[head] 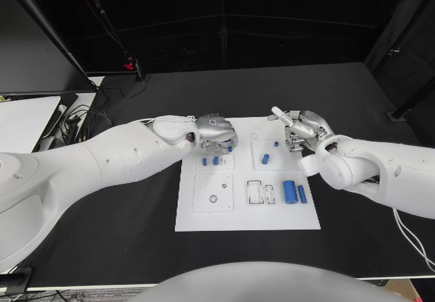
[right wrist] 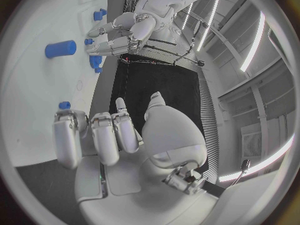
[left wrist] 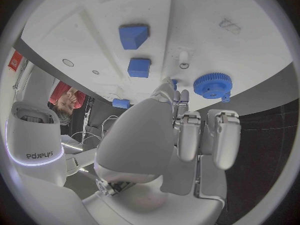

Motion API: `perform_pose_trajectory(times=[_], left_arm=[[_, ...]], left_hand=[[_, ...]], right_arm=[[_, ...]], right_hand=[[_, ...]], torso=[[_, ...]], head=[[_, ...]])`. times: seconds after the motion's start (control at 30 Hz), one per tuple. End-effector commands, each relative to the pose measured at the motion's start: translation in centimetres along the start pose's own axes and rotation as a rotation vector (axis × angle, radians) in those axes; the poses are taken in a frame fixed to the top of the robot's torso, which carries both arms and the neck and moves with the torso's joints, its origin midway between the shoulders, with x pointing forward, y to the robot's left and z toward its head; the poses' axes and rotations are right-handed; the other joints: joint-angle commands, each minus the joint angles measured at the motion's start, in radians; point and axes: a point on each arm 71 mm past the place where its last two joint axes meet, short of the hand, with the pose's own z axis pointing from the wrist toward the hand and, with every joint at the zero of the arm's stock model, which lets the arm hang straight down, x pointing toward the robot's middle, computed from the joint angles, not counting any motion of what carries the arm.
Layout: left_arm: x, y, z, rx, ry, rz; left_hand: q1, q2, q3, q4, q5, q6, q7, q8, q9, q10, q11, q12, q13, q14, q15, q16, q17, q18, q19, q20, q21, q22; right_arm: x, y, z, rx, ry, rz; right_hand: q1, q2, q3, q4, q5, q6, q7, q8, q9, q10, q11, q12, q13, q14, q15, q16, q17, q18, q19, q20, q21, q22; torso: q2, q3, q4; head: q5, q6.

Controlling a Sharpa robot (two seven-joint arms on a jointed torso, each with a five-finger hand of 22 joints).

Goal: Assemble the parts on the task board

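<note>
The white task board [head: 204, 217] lies mid-table. My left hand [head: 215, 132] hovers over its far left corner, fingers pointing down at the board [left wrist: 250, 45]. A blue gear [left wrist: 212, 85] stands just beside the fingertips [left wrist: 187, 127], and a speck of blue shows at the tip of one; I cannot tell whether it is held. Two blue blocks [left wrist: 133, 36] [left wrist: 139, 67] sit farther along. My right hand [head: 299, 129] hangs at the far right corner with nothing in its fingers [right wrist: 103, 135]; a small blue peg [right wrist: 64, 105] stands close by. A large blue cylinder [head: 289, 192] and a thinner one [head: 301, 194] lie at the right.
Small blue pieces [head: 210, 161] [head: 266, 158] stand in the board's middle rows, with open slots [head: 254, 192] and round holes [head: 213, 199] nearer me. Cables and a white surface [head: 22, 119] lie off the table's far left. Black tabletop [head: 109, 233] surrounds the board.
</note>
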Motion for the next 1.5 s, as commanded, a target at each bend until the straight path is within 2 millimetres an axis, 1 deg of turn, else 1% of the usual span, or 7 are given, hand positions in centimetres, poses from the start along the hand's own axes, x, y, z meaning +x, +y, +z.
perform_pose_trajectory(times=[0.03, 0.4, 0.8, 0.97, 1.03, 1.17, 1.5], left_arm=[[0.2, 0.1, 0.1, -0.006, 0.033, 0.023], [0.3, -0.1, 0.3, -0.002, 0.048, 0.026], [0.5, -0.1, 0.4, 0.004, 0.066, 0.021], [0.5, 0.0, 0.4, 0.004, 0.073, 0.019], [0.4, 0.0, 0.3, 0.007, 0.061, 0.024], [0.2, 0.0, 0.2, 0.016, 0.024, 0.040], [-0.5, 0.2, -0.4, 0.030, -0.094, 0.092]], left_hand=[[-0.001, 0.005, 0.010, 0.000, -0.005, 0.012, -0.003, -0.004, -0.002, 0.013, -0.002, -0.006, -0.001, 0.106, -0.002, 0.001, 0.263, -0.014, 0.103, -0.006, 0.003, 0.263], [0.001, 0.010, 0.038, 0.000, -0.006, 0.044, -0.008, -0.004, -0.007, 0.052, -0.006, -0.014, -0.002, 0.106, 0.004, 0.001, 0.263, -0.014, 0.103, -0.005, 0.003, 0.263], [-0.018, 0.008, 0.049, 0.002, -0.007, 0.054, -0.008, -0.010, -0.011, 0.065, -0.006, -0.030, -0.003, 0.106, 0.005, 0.001, 0.263, -0.014, 0.103, -0.004, 0.003, 0.263], [-0.023, 0.022, 0.070, 0.000, -0.008, 0.094, -0.022, 0.002, -0.008, 0.103, -0.018, -0.033, -0.002, 0.106, -0.007, 0.001, 0.263, -0.014, 0.103, -0.005, 0.003, 0.263], [-0.021, 0.038, 0.090, -0.001, -0.005, 0.128, -0.029, 0.014, -0.002, 0.140, -0.026, -0.034, -0.003, 0.106, -0.014, 0.001, 0.263, -0.014, 0.103, -0.008, 0.003, 0.263], [-0.019, 0.053, 0.113, -0.001, 0.009, 0.147, -0.032, 0.018, 0.002, 0.167, -0.030, -0.045, -0.004, 0.106, -0.019, 0.001, 0.263, -0.014, 0.103, -0.011, 0.003, 0.263], [-0.027, 0.052, 0.140, -0.001, 0.011, 0.160, -0.028, 0.016, 0.006, 0.198, -0.027, -0.067, -0.004, 0.106, -0.012, 0.001, 0.263, -0.014, 0.103, -0.014, 0.003, 0.263]], right_arm=[[0.1, 0.1, 0.0, -0.005, 0.003, 0.001], [0.2, 0.1, 0.0, -0.006, 0.005, 0.001], [0.2, 0.1, 0.0, -0.005, 0.003, 0.001], [0.2, 0.1, 0.0, -0.006, 0.002, 0.000], [0.1, 0.1, 0.0, -0.005, 0.001, 0.000], [0.1, 0.1, 0.0, -0.005, 0.001, 0.000], [0.0, 0.1, 0.0, -0.001, -0.002, -0.001]], right_hand=[[0.000, 0.011, -0.008, -0.001, 0.006, -0.004, 0.068, 0.002, -0.001, 0.000, 0.000, -0.003, 0.147, 0.104, 0.006, 0.002, 0.263, 0.008, 0.005, 0.007, -0.005, 0.223], [0.001, 0.011, -0.008, -0.001, 0.009, -0.003, 0.068, 0.003, -0.001, -0.002, 0.000, -0.003, 0.146, 0.104, 0.006, 0.002, 0.263, 0.009, 0.004, 0.007, -0.005, 0.222], [0.001, 0.011, -0.008, -0.001, 0.009, -0.003, 0.068, 0.003, -0.001, -0.002, 0.000, -0.003, 0.146, 0.104, 0.006, 0.002, 0.263, 0.009, 0.004, 0.007, -0.005, 0.222], [0.001, 0.011, -0.008, -0.001, 0.009, -0.003, 0.068, 0.003, -0.001, -0.002, 0.000, -0.003, 0.146, 0.104, 0.006, 0.002, 0.263, 0.009, 0.004, 0.007, -0.005, 0.222], [0.001, 0.011, -0.009, -0.001, 0.009, -0.003, 0.068, 0.003, -0.001, -0.002, 0.000, -0.003, 0.146, 0.104, 0.006, 0.002, 0.263, 0.009, 0.004, 0.007, -0.005, 0.222], [0.002, 0.012, -0.009, -0.001, 0.011, -0.003, 0.068, 0.004, -0.001, -0.002, 0.000, -0.003, 0.145, 0.104, 0.006, 0.002, 0.263, 0.009, 0.004, 0.007, -0.006, 0.222], [0.002, 0.012, -0.009, -0.001, 0.012, -0.003, 0.068, 0.004, -0.001, -0.002, 0.000, -0.003, 0.145, 0.104, 0.006, 0.002, 0.263, 0.009, 0.003, 0.007, -0.006, 0.222]], torso=[[0.000, 0.0008, 0.0005], [-0.001, -0.0003, -0.0001], [-0.001, 0.0004, 0.0004], [-0.001, 0.0004, 0.0000], [0.000, 0.0005, 0.0007], [-0.001, 0.0005, 0.0004], [-0.001, 0.0008, 0.0013]], head=[[0.001, 0.000], [0.000, 0.001], [-0.001, 0.000], [-0.001, 0.001], [-0.002, 0.002], [-0.003, 0.002], [-0.006, 0.004]])
